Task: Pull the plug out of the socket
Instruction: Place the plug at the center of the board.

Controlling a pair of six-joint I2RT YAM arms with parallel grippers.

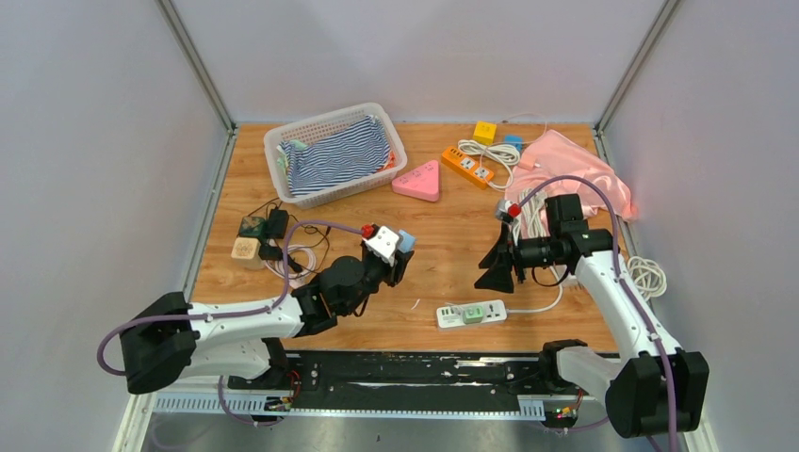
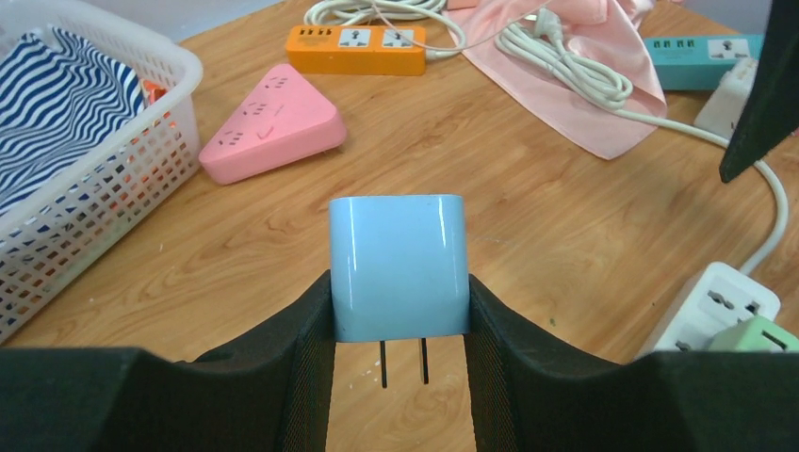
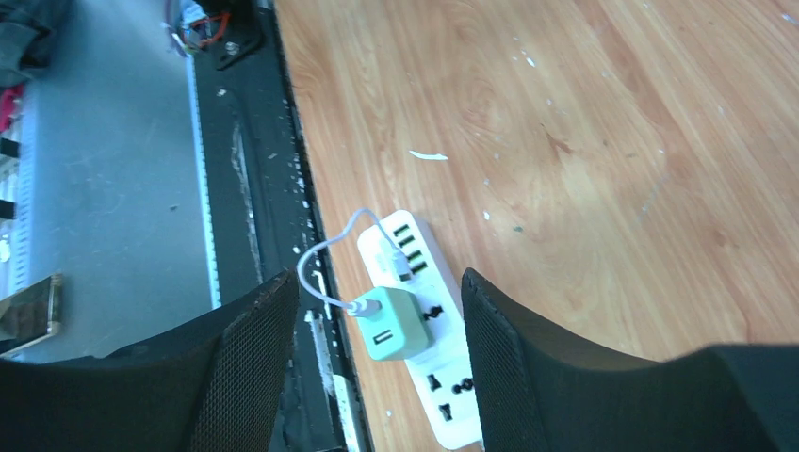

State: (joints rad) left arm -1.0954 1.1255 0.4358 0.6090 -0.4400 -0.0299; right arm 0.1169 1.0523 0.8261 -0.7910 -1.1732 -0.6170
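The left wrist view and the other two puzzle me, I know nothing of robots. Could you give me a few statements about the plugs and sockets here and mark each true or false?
1. The left gripper holds a light blue plastic plug block, its two metal prongs bare. True.
2. The pale green adapter lies loose beside the white power strip. False: it sits plugged into that strip.
3. The right gripper is clamped on the green adapter. False: its jaws stand open above it, holding nothing.
4. The pink triangular socket block lies between the white plastic basket and the orange power strip. True.
5. The basket is empty. False: a striped cloth lies in it.
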